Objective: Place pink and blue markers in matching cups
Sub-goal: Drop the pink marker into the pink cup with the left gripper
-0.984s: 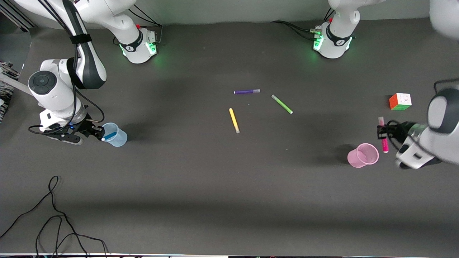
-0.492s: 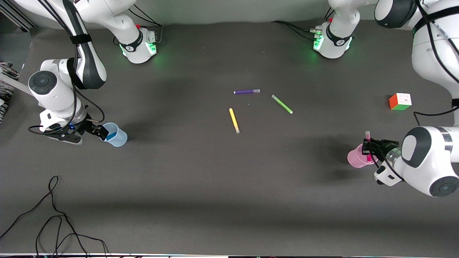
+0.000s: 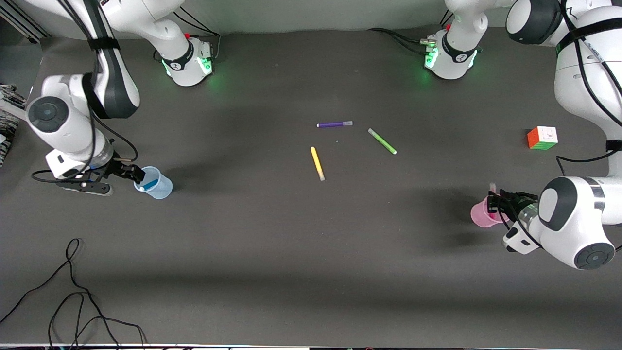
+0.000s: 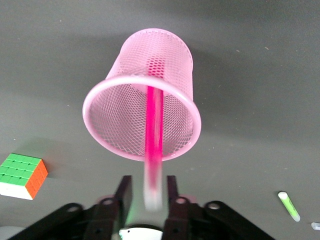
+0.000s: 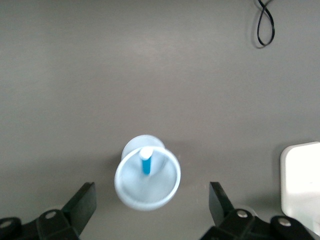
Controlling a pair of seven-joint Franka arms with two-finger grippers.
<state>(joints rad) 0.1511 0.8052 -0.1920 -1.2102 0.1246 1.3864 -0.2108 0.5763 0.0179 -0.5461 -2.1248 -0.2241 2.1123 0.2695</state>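
Note:
The pink marker (image 4: pixel 154 125) stands in the pink mesh cup (image 4: pixel 112 120), its pale cap end blurred between my left gripper's fingers (image 4: pixel 125 186) with a gap on each side. My left gripper (image 4: pixel 148 181) is open over the cup's rim; in the front view it (image 3: pixel 495 201) covers part of the pink cup (image 3: pixel 480 217) at the left arm's end of the table. The blue marker (image 5: pixel 145 162) leans inside the pale blue cup (image 5: pixel 131 192). My right gripper (image 5: pixel 151 194) is open wide above it. In the front view it (image 3: pixel 133 173) is beside the blue cup (image 3: pixel 163 187).
A purple pen (image 3: pixel 334 124), a green pen (image 3: pixel 382 141) and a yellow pen (image 3: pixel 317 163) lie mid-table. A colour cube (image 3: pixel 542 137) sits farther from the front camera than the pink cup. A black cable (image 3: pixel 73 291) lies near the table's front edge.
My left gripper carried the pink marker from beside the pink cup to over it, and the marker has dropped lower into the cup. My right arm has lifted slightly by the blue cup.

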